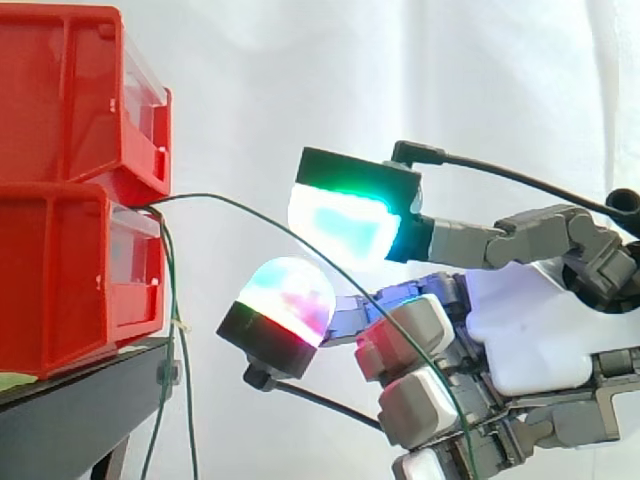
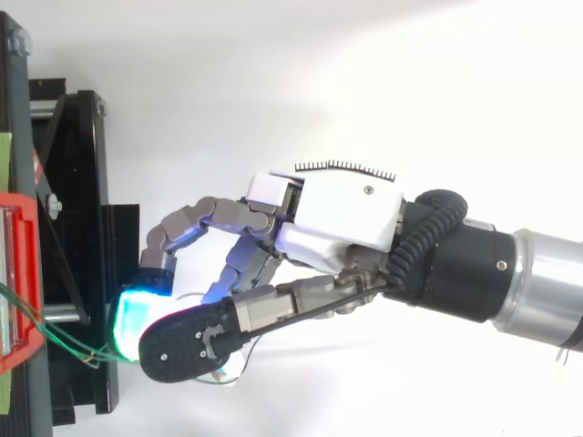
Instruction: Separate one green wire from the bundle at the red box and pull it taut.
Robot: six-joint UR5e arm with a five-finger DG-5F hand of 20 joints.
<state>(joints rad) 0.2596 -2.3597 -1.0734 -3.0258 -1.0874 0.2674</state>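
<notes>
Two red bins (image 1: 70,280) are stacked on a black stand (image 1: 80,415) at the left. From the gap between them comes a bundle of thin green wires (image 1: 172,300) that hangs down beside the stand. One green wire (image 1: 250,212) is apart from the rest. It arcs rightward in a slack curve, passes between two glowing fingertips (image 1: 340,225) that stand apart, and runs down in front of the curled lower fingers of my hand (image 1: 520,340). From above, my hand (image 2: 346,214) reaches toward the red box (image 2: 23,273), and the wire (image 2: 55,341) leads to its green pad.
A white curtain fills the background. The black stand's frame (image 2: 77,182) stands just left of my fingertips in the top view. Open space lies to the right of the bins around the arm.
</notes>
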